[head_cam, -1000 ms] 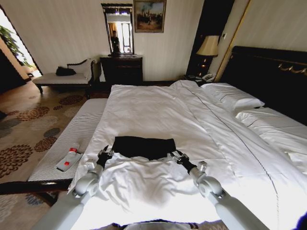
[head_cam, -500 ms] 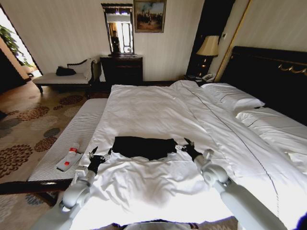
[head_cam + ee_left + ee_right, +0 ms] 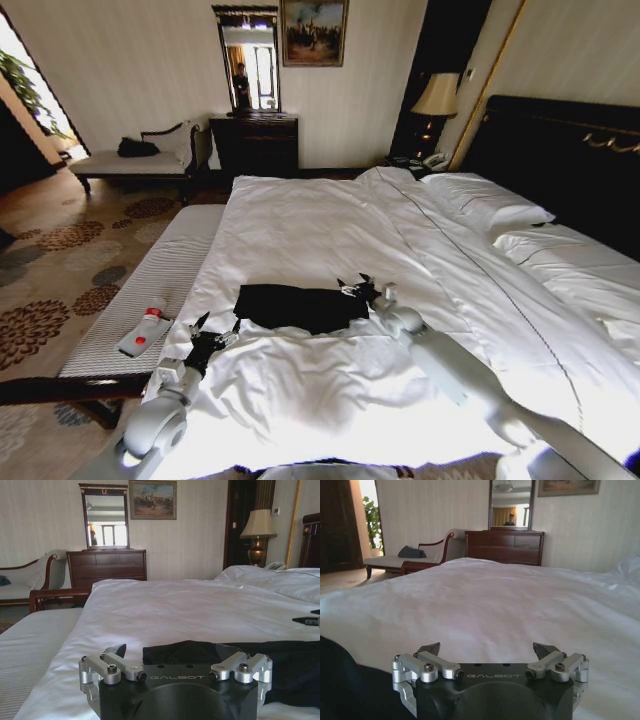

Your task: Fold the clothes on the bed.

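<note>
left hand (image 3: 205, 330) wide, beside T-shirt (image 3: 295, 306) | right hand (image 3: 358, 290) wide at far corner | risk: pinching the bed (image 3: 320, 225) duvet with the cloth

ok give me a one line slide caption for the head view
Folded black T-shirt on the white bed, right gripper open at its far corner, left gripper open just off its near-left edge.

Black T-shirt (image 3: 297, 306) lies folded into a flat strip on the near part of the white bed (image 3: 330, 230). Right gripper (image 3: 356, 287) sits at the shirt's far right corner, fingers spread; left gripper (image 3: 203, 328) is just off the shirt's near left end on the duvet, fingers apart. Striped bench (image 3: 150, 290) left of the bed carries a small red-capped item (image 3: 144, 334).
</note>
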Tool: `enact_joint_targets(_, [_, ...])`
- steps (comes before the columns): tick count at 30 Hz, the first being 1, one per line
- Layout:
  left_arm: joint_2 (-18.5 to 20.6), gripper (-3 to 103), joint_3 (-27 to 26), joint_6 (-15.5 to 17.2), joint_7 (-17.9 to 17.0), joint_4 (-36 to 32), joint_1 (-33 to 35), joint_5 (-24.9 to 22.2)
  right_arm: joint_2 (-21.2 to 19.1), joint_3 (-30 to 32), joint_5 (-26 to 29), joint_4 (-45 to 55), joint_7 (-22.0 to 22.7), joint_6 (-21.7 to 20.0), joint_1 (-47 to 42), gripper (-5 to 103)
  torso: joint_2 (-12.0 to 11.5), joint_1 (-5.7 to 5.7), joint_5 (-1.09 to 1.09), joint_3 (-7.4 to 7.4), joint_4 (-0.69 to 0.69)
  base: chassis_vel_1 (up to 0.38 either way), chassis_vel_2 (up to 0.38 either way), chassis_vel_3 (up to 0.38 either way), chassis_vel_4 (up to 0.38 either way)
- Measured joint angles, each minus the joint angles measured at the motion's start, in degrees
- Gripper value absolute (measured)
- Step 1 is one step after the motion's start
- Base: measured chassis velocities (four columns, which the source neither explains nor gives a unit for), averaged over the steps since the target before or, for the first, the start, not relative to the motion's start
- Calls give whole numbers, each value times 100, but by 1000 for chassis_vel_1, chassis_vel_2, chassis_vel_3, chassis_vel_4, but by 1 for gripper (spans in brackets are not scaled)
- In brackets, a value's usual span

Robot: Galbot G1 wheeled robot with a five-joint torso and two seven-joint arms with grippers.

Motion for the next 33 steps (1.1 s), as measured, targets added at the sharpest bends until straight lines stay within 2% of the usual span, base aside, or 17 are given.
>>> enact_joint_targets(4, [12,100,-18,41,-1,-74,66,-49,157,47,-332,-496,-115,231,-1,100,0,0,-1,0,-2,0,0,0,0])
enact_joint_targets(8, [33,100,-17,90,-6,-126,70,-120,176,184,-425,-404,-133,290,-191,100,0,0,0,0,0,0,0,0,0])
enact_joint_targets(14, [42,100,40,163,-29,-156,-58,-295,-55,233,-894,370,-149,443,-835,100,1,-1,-1,-2,0,0,0,0,0])
enact_joint_targets(24, [-11,100,-57,151,29,-155,15,-305,-227,384,-1664,931,-131,737,-1851,100,2,-2,0,-2,-1,0,0,0,0])
enact_joint_targets(30, [-30,100,-50,146,42,-154,-22,-311,-324,605,-1525,1141,-36,733,-1872,100,1,-2,1,-1,-1,0,0,0,0])
enact_joint_targets(32, [-62,100,-9,146,43,-171,-40,-305,-409,734,-1114,1341,89,608,-1705,100,1,-1,-2,-1,0,0,0,0,0])
enact_joint_targets(33, [-62,100,-9,146,43,-171,-40,-305,-409,734,-1114,1341,89,608,-1705,100,1,-1,-2,-1,0,0,0,0,0])
